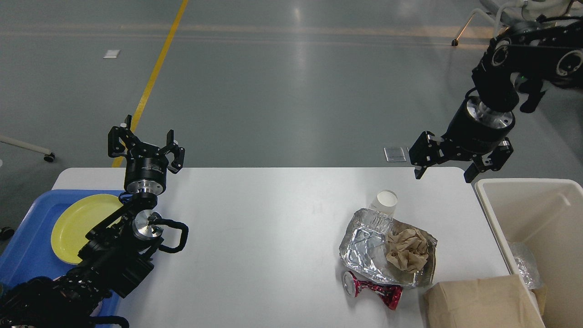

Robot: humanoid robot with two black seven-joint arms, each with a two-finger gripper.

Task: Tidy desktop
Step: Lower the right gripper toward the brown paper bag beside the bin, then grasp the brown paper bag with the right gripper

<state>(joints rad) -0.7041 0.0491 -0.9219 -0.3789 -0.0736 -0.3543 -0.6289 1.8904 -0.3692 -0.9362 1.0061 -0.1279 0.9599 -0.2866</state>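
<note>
Grey floor w/ a yellow line behind, white desktop point(255, 228) filling the middle. Your right gripper point(445, 175) hangs over the far-right corner, fingers spread, empty. Left gripper point(145, 150) points forward, also spread, nothing held. Foil tray point(364, 248) w/ crumpled paper point(407, 249) half-hides the cup point(386, 202); crushed can point(371, 290) below. Cream bin point(533, 218) cut off right, blue tray point(27, 246) mostly behind your left arm.
</note>
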